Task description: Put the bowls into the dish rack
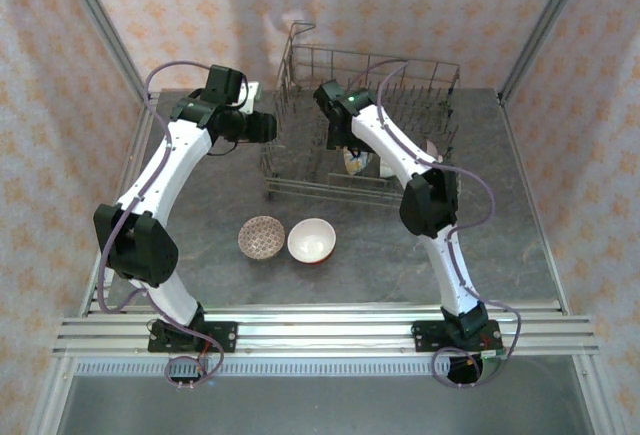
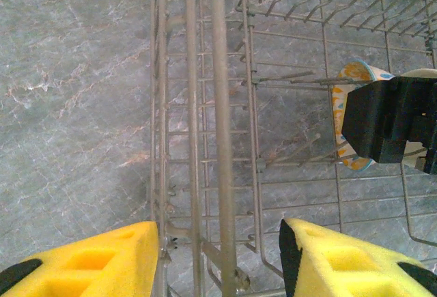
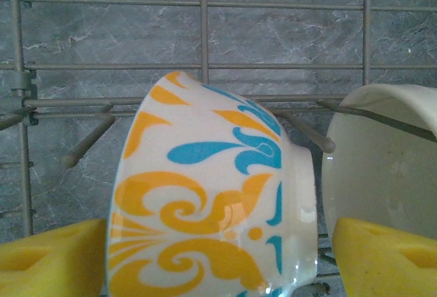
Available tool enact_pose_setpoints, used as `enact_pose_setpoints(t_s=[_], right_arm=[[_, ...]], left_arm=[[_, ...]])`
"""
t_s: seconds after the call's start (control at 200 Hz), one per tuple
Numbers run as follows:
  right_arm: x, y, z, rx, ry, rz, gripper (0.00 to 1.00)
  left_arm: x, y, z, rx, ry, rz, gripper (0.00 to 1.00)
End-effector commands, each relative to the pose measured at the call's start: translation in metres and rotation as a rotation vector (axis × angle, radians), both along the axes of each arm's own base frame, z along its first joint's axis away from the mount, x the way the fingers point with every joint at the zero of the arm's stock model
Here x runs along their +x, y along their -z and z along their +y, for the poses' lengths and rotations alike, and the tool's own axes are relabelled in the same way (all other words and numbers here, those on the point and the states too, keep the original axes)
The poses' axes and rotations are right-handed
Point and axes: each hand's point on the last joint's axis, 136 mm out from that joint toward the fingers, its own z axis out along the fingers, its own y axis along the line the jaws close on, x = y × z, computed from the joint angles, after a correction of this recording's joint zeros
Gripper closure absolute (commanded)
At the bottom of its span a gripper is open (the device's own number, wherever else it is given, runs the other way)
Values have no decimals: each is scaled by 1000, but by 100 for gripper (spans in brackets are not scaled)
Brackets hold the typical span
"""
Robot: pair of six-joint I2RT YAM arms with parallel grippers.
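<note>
- Your right fingers (image 3: 48,259) are spread on either side of the floral bowl (image 3: 205,201), inside the dish rack (image 1: 420,75). A gap shows between the bowl's foot and the finger on that side, so you are not pinching it.
- That bowl stands on its edge against the tines (image 3: 85,147). They appear to carry it, which would explain why it holds that pose without a grip.
- Just beside it a cream bowl (image 3: 386,167) stands on edge the same way, so the two sit next to each other rather than stacked.
- Your left fingers (image 2: 89,263) are spread too, above the rack's side wall, with the wire below them and no contact visible. My guess is they are waiting to fetch the next bowl.
- On the counter (image 1: 420,265), near the rack's front, a mauve patterned bowl (image 1: 261,237) and a white bowl (image 1: 311,241) sit upright side by side, not yet loaded.
- Judging by that, you are partway through. Lift the right arm straight up so a finger doesn't tip the floral bowl.
</note>
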Motion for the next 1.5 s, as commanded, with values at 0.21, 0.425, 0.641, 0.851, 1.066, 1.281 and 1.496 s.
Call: enact_pose_setpoints(t_s=[0.21, 0.425, 0.641, 0.851, 1.066, 1.281, 1.496], right_arm=[[4, -83, 5, 41, -99, -172, 12], [-1, -116, 4, 43, -181, -230, 9], [-13, -142, 3, 56, -266, -260, 8], [-28, -156, -2, 84, -311, -281, 8], [-42, -159, -13, 136, -307, -293, 7], [-44, -156, -20, 157, -298, -291, 7], [-44, -149, -21, 167, -287, -278, 7]], left_arm=[[-21, -20, 22, 48, -62, -23, 49], [-60, -15, 40, 23, -130, 22, 49], [-120, 27, 52, -25, -186, 192, 50], [-174, 101, 54, -65, -281, 433, 49], [-201, 146, 56, -72, -342, 524, 49], [-200, 170, 47, -141, -358, 545, 48], [-191, 188, 41, -131, -344, 567, 48]])
